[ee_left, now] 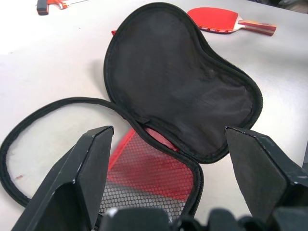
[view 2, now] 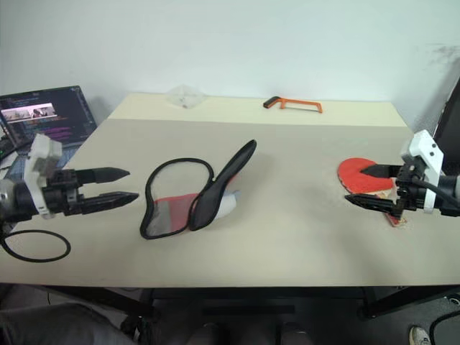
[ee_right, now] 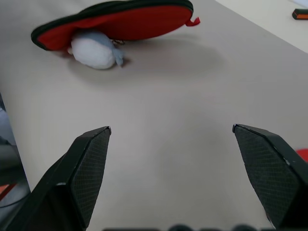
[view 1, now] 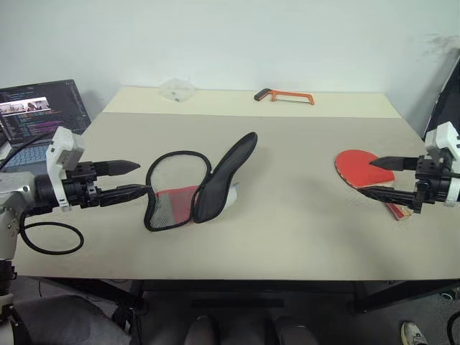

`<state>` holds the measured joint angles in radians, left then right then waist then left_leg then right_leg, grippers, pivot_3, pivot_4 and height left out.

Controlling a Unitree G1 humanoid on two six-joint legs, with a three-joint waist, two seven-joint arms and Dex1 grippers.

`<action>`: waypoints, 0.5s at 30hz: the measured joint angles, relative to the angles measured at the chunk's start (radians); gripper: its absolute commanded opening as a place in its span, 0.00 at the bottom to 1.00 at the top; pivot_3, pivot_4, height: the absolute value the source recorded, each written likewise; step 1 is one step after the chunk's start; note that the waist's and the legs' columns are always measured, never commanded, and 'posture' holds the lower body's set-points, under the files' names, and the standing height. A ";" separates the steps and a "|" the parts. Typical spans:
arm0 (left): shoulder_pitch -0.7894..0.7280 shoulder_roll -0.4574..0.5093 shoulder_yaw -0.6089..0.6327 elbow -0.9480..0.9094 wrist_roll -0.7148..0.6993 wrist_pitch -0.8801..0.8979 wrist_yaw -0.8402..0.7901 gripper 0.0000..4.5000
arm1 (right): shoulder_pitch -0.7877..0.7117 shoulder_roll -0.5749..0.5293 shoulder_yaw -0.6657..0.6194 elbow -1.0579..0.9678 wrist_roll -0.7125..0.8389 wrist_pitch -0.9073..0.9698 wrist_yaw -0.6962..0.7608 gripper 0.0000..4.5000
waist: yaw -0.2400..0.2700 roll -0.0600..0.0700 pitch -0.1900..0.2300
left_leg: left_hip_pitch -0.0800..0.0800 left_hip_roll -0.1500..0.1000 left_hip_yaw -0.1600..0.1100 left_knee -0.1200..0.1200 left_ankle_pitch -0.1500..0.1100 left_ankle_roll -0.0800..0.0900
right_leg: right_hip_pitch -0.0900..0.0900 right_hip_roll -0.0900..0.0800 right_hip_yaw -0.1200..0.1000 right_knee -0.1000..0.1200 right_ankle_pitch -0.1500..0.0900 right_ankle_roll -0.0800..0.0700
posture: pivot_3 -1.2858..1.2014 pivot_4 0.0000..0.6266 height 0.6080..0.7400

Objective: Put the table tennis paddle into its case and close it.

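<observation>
- The left gripper (view 1: 133,180) hovers over the near left of the tabletop (view 1: 287,215), its fingers spread and empty, their tips just beside the case's left rim.
- The case (view 1: 198,190) lies unzipped near the middle, its mesh-lined half flat and its black flap standing tilted; a white and light-blue plush toy sits under the flap.
- The right gripper (view 1: 377,177) is spread wide too, holding nothing, tips over the table tennis paddle (view 1: 359,169), which lies flat at the right; whether they touch it is hard to judge.
- An orange hacksaw (view 1: 285,95) lies at the far edge.
</observation>
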<state>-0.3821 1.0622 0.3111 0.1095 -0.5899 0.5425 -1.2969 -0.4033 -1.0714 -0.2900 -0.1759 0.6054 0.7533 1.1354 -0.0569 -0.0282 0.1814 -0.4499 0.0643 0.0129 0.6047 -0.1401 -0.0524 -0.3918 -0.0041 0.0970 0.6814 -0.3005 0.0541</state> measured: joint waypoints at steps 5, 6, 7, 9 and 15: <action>-0.008 -0.033 -0.004 0.002 0.006 -0.013 0.026 0.89 | -0.077 0.016 0.043 0.028 0.000 -0.007 -0.004 0.99 | 0.000 0.000 0.000 | 0.000 0.000 0.000 0.000 0.000 0.000 | 0.000 0.000 0.000 0.000 0.000 0.000 | 0.52 0.24 1.00; -0.003 -0.044 -0.010 -0.001 0.012 -0.020 0.039 0.89 | -0.093 0.025 0.057 0.036 -0.003 -0.016 -0.004 0.99 | 0.000 0.000 0.000 | 0.000 0.000 0.000 0.000 0.000 0.000 | 0.000 0.000 0.000 0.000 0.001 -0.001 | 0.52 0.24 1.00; 0.005 -0.051 -0.013 -0.005 0.015 -0.023 0.047 0.89 | -0.100 0.029 0.070 0.042 -0.004 -0.025 -0.002 0.99 | 0.000 0.000 0.000 | 0.000 0.000 0.000 0.000 0.000 0.000 | 0.000 0.000 0.000 0.000 0.001 -0.001 | 0.52 0.24 1.00; 0.018 -0.065 -0.013 -0.023 0.016 -0.017 0.073 0.89 | -0.111 0.039 0.090 0.067 -0.009 -0.040 0.003 0.99 | 0.000 0.000 0.000 | -0.001 0.000 0.000 0.000 0.000 0.000 | 0.000 0.000 0.000 0.000 0.001 -0.002 | 0.52 0.24 1.00; 0.103 -0.065 -0.003 -0.067 0.027 -0.011 0.090 0.89 | -0.134 0.054 0.118 0.116 -0.036 -0.081 0.012 0.99 | 0.000 0.000 0.000 | -0.001 0.000 0.000 -0.001 0.000 0.000 | -0.002 0.000 0.000 0.001 0.001 -0.003 | 0.52 0.24 1.00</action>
<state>-0.2790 0.9975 0.3081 0.0423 -0.5627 0.5315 -1.2071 -0.5376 -1.0170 -0.1723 -0.0603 0.5689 0.6721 1.1471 -0.0573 -0.0282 0.1815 -0.4511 0.0644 0.0129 0.6034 -0.1400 -0.0523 -0.3939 -0.0038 0.0968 0.6819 -0.2993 0.0513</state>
